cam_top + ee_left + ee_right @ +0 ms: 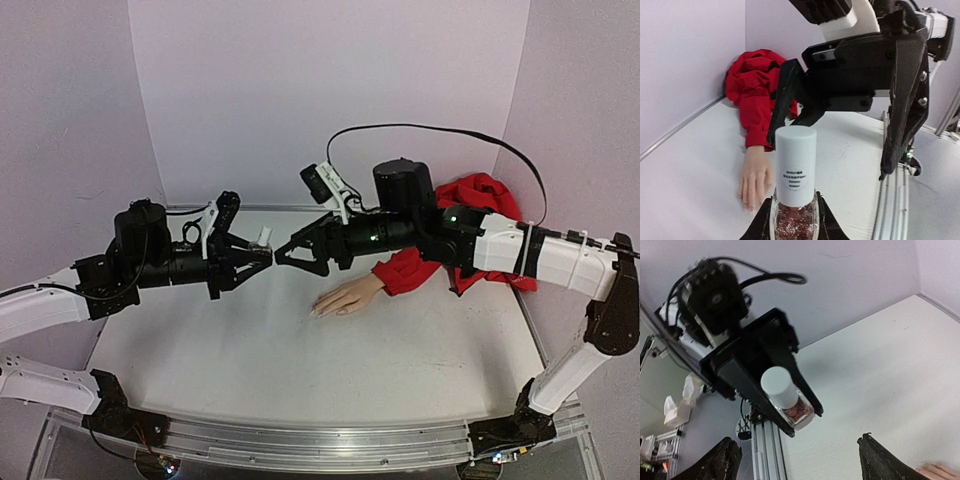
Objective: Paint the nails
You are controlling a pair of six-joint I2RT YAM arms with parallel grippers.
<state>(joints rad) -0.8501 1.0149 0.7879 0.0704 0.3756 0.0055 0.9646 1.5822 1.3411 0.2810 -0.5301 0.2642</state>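
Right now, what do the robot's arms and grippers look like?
The left arm and right arm have white lower shells and black wrists. The left gripper and right gripper have black angular fingers. A black cable loops above the right arm.

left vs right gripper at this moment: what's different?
The left gripper is shut on the glitter polish bottle; the right gripper is open and holds nothing. The left gripper points toward the table's right side, the right gripper toward its left. The left gripper clamps the bottle's glass body; the right gripper's fingers stand spread, clear of the white cap. Shared: both are black, raised off the table, tips nearly meeting.
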